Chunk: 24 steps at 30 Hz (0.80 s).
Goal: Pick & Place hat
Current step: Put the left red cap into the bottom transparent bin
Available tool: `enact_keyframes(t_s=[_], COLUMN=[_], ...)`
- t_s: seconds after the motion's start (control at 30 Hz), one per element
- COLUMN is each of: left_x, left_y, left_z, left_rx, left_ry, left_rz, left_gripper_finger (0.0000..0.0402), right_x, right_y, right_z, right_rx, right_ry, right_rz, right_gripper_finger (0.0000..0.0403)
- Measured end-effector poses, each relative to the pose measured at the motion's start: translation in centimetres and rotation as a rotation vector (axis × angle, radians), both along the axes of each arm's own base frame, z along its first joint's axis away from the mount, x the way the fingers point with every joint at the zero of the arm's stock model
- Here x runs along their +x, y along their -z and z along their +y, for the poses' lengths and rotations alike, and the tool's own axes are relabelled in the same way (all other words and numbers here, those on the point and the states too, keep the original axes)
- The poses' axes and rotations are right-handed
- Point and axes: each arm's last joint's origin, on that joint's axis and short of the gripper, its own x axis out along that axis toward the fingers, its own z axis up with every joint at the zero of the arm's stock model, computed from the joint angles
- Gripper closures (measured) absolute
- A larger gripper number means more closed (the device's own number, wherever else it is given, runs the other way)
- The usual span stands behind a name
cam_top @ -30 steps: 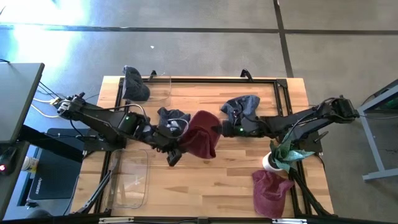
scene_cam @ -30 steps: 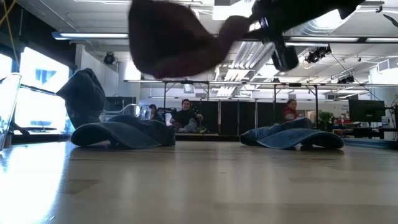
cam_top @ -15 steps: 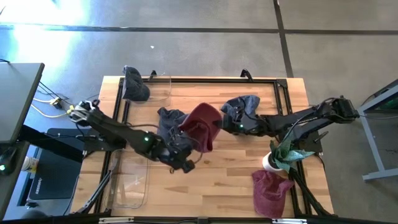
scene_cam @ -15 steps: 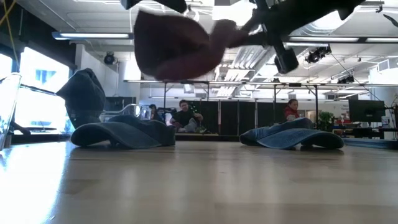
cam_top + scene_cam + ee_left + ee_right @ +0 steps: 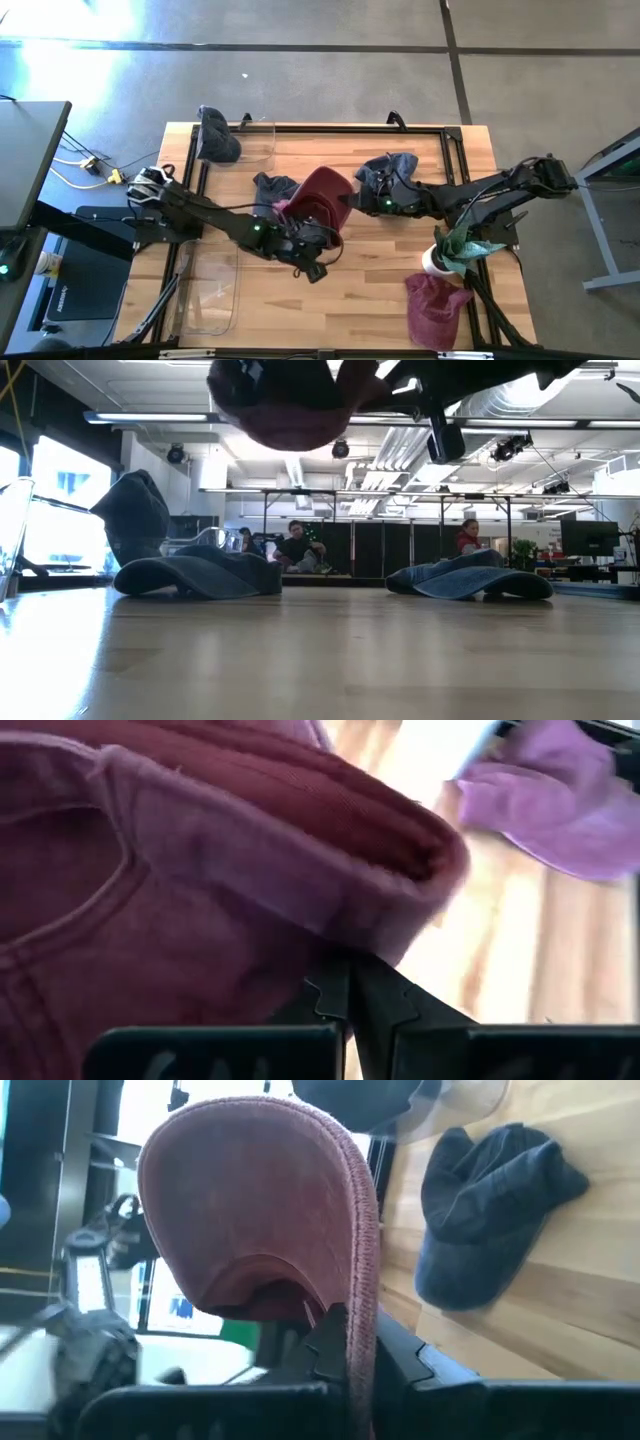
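Note:
A maroon hat (image 5: 318, 200) hangs high over the table's middle between my two grippers; the low view shows it (image 5: 290, 400) far above the wood. My left gripper (image 5: 318, 238) is shut on it from the hat's near left, and my right gripper (image 5: 350, 203) is shut on it from the right. Two dark blue hats (image 5: 275, 187) (image 5: 390, 170) lie flat on the table behind it. My left gripper pinches the hat's lower rim (image 5: 385, 935) between its two fingers, which slant down toward the table's near right. The hat is clear of the table and bulges above the fingers. My right gripper pinches the edge of the hat's curved brim (image 5: 362, 1295) between its two fingers, coming almost level from the table's right. The brim stands on edge above the fingers, lifted clear.
A third dark hat (image 5: 215, 135) sits on a clear container at the far left corner. Another clear container (image 5: 210, 290) stands near left. A second maroon hat (image 5: 435, 305) and a potted plant (image 5: 450, 250) are near right.
My left gripper has gone down and toward the table's near right, rolling its wrist, still shut on the hat. The hat has turned about between the grippers and bunched up, its hanging part drawn in, while the brim end in my right gripper stayed nearly in place.

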Motion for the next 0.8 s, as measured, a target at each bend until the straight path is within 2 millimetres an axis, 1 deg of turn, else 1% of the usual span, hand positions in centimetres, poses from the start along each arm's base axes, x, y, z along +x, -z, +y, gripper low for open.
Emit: enact_keyframes(t_s=[0.13,0.23,0.37,0.43,0.53,0.67,0.73,0.8], left_x=[-2.0,-3.9,-6.8,-8.1,-9.1,-9.5,-9.5,-9.6], left_y=[-3.4,-4.9,-6.8,-7.3,-7.2,-7.0,-7.0,-8.1], left_z=[0.2,0.6,1.7,2.0,2.4,2.6,2.7,2.7], left_rx=[-0.057,-0.093,-0.139,-0.128,-0.042,0.016,0.011,-0.024], left_ry=[0.02,-0.005,-0.097,-0.153,-0.25,-0.304,-0.309,-0.307], left_rz=[-0.027,-0.009,0.0,0.013,0.02,0.021,0.023,-0.004], left_gripper_finger=[0.0401,0.0401,0.0401,0.0401,0.0401,0.0401,0.0401,0.0401], right_x=[0.0,0.0,-0.1,-0.1,-0.1,-0.1,-0.1,-0.1], right_y=[0.0,0.0,0.3,0.3,0.3,0.2,0.2,0.2], right_z=[0.0,0.0,0.0,0.0,0.0,0.0,-0.1,-0.1], right_rx=[-0.013,-0.017,-0.022,-0.028,-0.039,-0.041,-0.042,-0.043], right_ry=[-0.013,-0.005,-0.007,-0.009,-0.006,0.007,0.01,0.01], right_rz=[0.004,0.008,0.034,0.035,0.035,0.033,0.034,0.034], right_gripper_finger=[0.0395,0.0393,0.039,0.0392,0.0395,0.0391,0.039,0.0392])
